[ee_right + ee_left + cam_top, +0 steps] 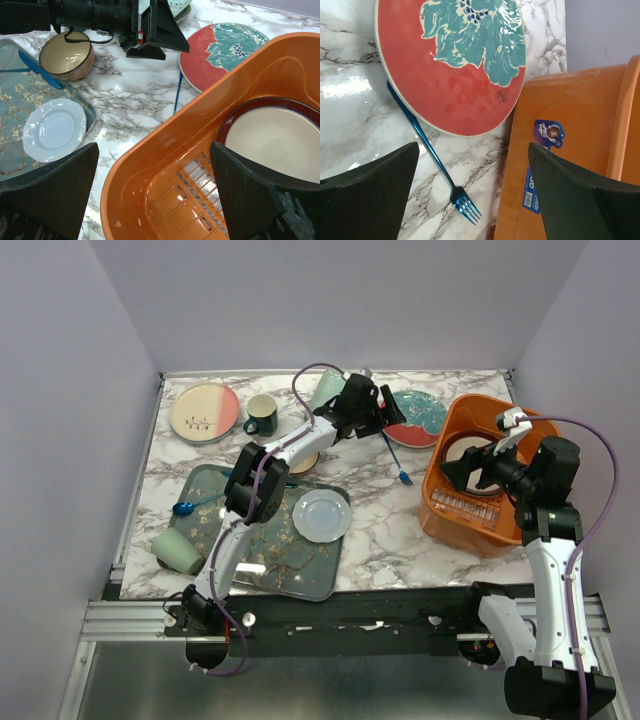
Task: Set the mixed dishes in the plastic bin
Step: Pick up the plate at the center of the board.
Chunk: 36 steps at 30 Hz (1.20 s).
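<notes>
Left tool (472,150), jaws wide and empty over the red-and-teal plate (450,65) lying flat near the far edge of the counter (350,95) beside the orange bin (570,125), may snag the blue fork (427,150) at the plate's rim or knock the bin.

- We're seeing the plastic bin (150,165) glowing plain orange, with a little blue-and-white sticker (547,135) on its wall.
- We're looking at a red plate (455,65) carrying a big teal leafy flower.
- The plate in the bin (275,140) is showing cream with a dark red-brown rim.
- The fork (427,150) is shining metallic blue.
- The table (135,100) is showing white marble with grey veins.
- The tray (290,565) is wearing dark teal with cream blossoms.
- The small plate (55,129) is looking pale bluish white.
- The bowl (65,55) is showing brown outside, cream inside.
</notes>
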Each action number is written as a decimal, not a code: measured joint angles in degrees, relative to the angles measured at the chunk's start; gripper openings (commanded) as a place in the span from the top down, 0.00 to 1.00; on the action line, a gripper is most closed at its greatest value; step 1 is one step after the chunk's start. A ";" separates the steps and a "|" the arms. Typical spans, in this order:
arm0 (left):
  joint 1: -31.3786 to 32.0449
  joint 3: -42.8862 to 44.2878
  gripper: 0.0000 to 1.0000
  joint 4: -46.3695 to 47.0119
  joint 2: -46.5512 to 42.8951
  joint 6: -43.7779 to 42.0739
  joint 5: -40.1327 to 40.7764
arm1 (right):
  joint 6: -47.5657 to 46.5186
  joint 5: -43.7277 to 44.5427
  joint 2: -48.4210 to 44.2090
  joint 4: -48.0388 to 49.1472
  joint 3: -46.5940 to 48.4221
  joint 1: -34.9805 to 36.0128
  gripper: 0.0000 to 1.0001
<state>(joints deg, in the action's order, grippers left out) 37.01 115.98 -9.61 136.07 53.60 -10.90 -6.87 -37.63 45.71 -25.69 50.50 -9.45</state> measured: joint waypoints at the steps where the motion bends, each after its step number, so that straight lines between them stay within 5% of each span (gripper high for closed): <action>1: -0.04 0.76 0.03 -0.24 0.52 0.07 0.00 | 0.00 0.00 0.00 0.02 0.00 0.00 0.00; 23: -1.81 13.60 0.61 -5.62 13.55 6.45 5.55 | 0.00 0.46 0.00 0.20 0.00 0.00 0.00; 33: -2.43 17.77 0.72 -3.76 18.01 11.50 6.03 | 0.00 0.72 0.00 0.24 0.00 0.00 0.00; 36: -2.43 18.08 0.86 -2.14 18.75 13.27 6.03 | -0.02 0.74 0.00 0.26 0.00 0.00 0.00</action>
<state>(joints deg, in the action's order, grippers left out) 34.59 134.06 -11.75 154.82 66.87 -4.86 -6.90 -36.88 45.71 -25.43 50.50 -9.45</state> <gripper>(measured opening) 0.276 0.995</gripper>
